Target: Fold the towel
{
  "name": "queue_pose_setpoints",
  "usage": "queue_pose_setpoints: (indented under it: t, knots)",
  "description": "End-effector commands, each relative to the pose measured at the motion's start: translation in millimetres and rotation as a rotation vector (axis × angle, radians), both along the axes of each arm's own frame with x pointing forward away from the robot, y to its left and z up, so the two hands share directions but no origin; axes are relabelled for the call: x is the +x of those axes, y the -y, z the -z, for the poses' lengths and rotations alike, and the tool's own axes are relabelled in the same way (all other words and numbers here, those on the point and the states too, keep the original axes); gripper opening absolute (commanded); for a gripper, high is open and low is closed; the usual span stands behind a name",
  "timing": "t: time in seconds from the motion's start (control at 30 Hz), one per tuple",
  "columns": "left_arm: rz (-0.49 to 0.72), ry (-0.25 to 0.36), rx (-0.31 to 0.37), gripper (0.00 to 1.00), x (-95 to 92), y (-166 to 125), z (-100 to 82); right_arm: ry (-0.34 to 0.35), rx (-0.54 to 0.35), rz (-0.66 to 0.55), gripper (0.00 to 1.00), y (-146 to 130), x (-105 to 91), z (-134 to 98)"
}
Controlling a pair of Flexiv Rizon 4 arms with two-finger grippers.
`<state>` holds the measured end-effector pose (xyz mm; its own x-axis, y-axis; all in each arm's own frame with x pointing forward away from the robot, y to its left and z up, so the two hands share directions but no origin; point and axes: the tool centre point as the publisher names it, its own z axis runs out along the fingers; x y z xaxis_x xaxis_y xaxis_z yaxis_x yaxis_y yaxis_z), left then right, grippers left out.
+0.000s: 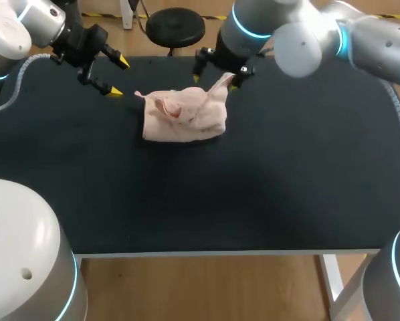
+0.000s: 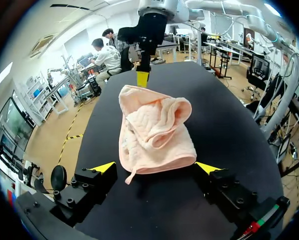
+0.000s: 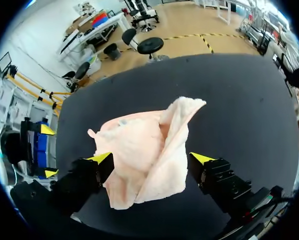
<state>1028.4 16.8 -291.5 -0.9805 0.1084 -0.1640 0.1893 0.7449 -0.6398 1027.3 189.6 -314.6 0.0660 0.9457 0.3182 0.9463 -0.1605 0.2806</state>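
Between left end effector (image 1: 118, 78) and right end effector (image 1: 215, 81), both gaping, empty: soft, floppy towel (image 1: 184, 115), I'd pinch corners.

1 pink towel (image 1: 184, 115) lies on 1 black table (image 1: 267, 200). 2 arms come in over the table, 1 left arm (image 1: 26, 20) and 1 right arm (image 1: 300, 40). there are 2 grippers, 1 left gripper (image 1: 118, 77) and 1 right gripper (image 1: 215, 81). each gripper has 2 fingers (image 2: 89, 185), which makes 4 fingers and 4 yellow tips (image 2: 208, 167) in all.
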Motion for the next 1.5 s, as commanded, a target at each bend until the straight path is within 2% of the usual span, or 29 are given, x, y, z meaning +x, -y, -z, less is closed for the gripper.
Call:
queue_pose_setpoints:
  t: [0.03,0.33,0.37,0.43,0.47,0.97,1.37,1.5]
  knots:
    - [0.001,0.004,-0.002,1.0,-0.5,-0.4,0.7,-0.064,0.0,0.008,1.0,0.0,10.7,12.7]
    - [0.001,0.004,-0.002,1.0,-0.5,-0.4,0.7,-0.065,-0.046,0.068,1.0,11.2,23.8,29.7]
    - [0.001,0.004,-0.002,1.0,-0.5,-0.4,0.7,-0.065,-0.048,0.069,0.51,11.0,24.6,31.2]
    - [0.001,0.004,-0.002,1.0,-0.5,-0.4,0.7,-0.064,-0.052,0.07,0.26,10.3,26.6,33.6]
    - [0.001,0.004,-0.002,1.0,-0.5,-0.4,0.7,-0.066,-0.05,0.07,0.0,9.7,26.9,34.1]
    - [0.001,0.004,-0.002,1.0,-0.5,-0.4,0.7,-0.032,-0.054,0.011,0.0,3.9,16.0,25.6]
    - [0.001,0.004,-0.002,1.0,-0.5,-0.4,0.7,0.018,-0.042,-0.131,0.0,-20.5,-2.7,4.5]
    - [0.001,0.004,-0.002,1.0,-0.5,-0.4,0.7,0.054,-0.045,-0.195,0.0,-30.0,-6.7,-2.3]
